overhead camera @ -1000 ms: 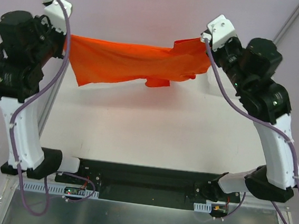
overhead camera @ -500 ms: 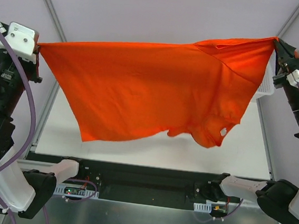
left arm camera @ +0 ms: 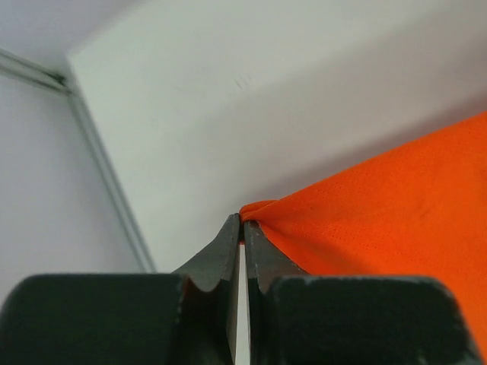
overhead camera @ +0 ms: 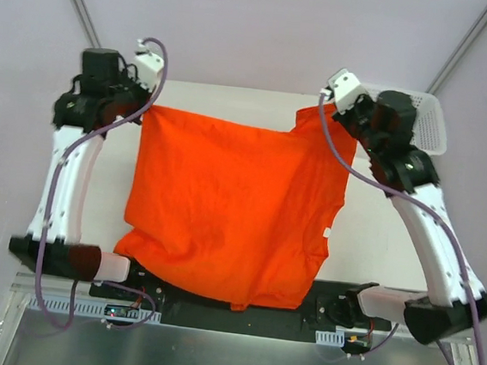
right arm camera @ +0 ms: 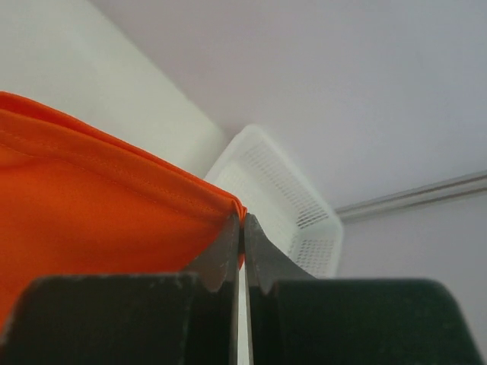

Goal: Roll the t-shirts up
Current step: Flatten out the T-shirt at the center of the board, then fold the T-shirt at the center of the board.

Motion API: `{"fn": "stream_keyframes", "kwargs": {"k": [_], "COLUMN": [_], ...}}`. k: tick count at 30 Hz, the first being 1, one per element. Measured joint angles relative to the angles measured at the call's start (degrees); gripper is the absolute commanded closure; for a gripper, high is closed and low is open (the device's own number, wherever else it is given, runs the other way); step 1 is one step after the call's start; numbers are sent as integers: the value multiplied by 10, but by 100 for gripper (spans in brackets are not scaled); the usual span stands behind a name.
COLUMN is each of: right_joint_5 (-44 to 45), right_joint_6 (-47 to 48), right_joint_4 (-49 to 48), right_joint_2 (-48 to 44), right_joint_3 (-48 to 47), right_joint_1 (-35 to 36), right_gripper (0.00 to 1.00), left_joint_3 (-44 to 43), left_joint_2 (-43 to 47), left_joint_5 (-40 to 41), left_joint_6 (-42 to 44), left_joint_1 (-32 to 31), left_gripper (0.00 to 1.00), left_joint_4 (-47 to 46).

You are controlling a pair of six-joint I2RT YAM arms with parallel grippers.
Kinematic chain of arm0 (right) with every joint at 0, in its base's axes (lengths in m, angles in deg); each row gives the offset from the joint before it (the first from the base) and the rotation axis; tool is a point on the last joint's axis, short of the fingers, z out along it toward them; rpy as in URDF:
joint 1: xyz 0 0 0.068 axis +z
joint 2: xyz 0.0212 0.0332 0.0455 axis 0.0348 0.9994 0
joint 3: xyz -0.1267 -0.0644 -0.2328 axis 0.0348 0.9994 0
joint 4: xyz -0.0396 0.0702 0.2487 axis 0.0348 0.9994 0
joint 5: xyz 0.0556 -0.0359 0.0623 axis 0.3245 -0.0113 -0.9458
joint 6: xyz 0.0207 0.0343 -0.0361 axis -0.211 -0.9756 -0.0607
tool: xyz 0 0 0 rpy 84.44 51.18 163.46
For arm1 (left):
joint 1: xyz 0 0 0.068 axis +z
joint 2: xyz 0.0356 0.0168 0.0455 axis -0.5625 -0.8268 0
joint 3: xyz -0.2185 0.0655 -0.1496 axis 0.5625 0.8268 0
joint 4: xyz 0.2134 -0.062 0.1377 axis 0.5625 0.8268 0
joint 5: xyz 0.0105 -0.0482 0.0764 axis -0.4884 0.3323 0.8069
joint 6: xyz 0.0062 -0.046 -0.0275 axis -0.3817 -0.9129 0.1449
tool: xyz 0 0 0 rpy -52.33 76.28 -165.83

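Fabric of the orange-red t-shirt (overhead camera: 232,207) was opened out wide over the tabletop (overhead camera: 376,238), and you had it held at its two far corners. Your left jaws were clenched on the far-left corner: the left wrist view showed the two fingers pressed together with a small fold of cloth nipped at their tips, and a shadow under that corner said it was raised off the surface. Your right jaws were likewise clamped on the far-right corner, where a stitched hem ran straight into the closed tips. Between the two grips the far edge ran nearly straight, with a sleeve bunched just beside the right grip. From there the cloth sloped toward you; whether its middle touched the tabletop could not be told. Its near edge reached over the black mounting plate (overhead camera: 231,306) between the arm bases and covered part of it. A small white tag (overhead camera: 326,234) showed at the shirt's right edge. Your left arm (overhead camera: 58,186) stood along the shirt's left side, your right arm (overhead camera: 432,235) along its right. A white mesh basket (overhead camera: 428,123) sat at the far right corner, partly hidden behind the right wrist, apart from the shirt.
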Motion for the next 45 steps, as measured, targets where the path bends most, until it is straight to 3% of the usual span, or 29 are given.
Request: {"fn": "stream_keyframes", "kwargs": {"k": [3, 7, 12, 19, 30, 45], "right_joint_5": [-23, -47, -53, -45, -34, -47], "right_joint_6": [-14, -29, -37, -29, -12, -20], "right_joint_4": [-34, -55, -57, -82, -116, -30], "right_joint_2": [75, 218, 427, 580, 613, 502], "right_joint_3": [59, 43, -108, -308, -321, -139], "right_joint_1": [-27, -45, -66, -71, -70, -70], "right_gripper": [99, 99, 99, 99, 99, 99], "left_joint_3": [80, 90, 8, -109, -180, -97], "left_joint_2": [-95, -229, -372, -453, -499, -498], "left_joint_5": [-12, -16, -2, 25, 19, -35], "left_joint_6": [5, 19, 37, 47, 64, 164], "left_joint_1": [0, 0, 0, 12, 22, 26], "left_gripper": [100, 100, 100, 100, 100, 100], "left_joint_4": [-21, -38, -57, -76, -86, -86]}}
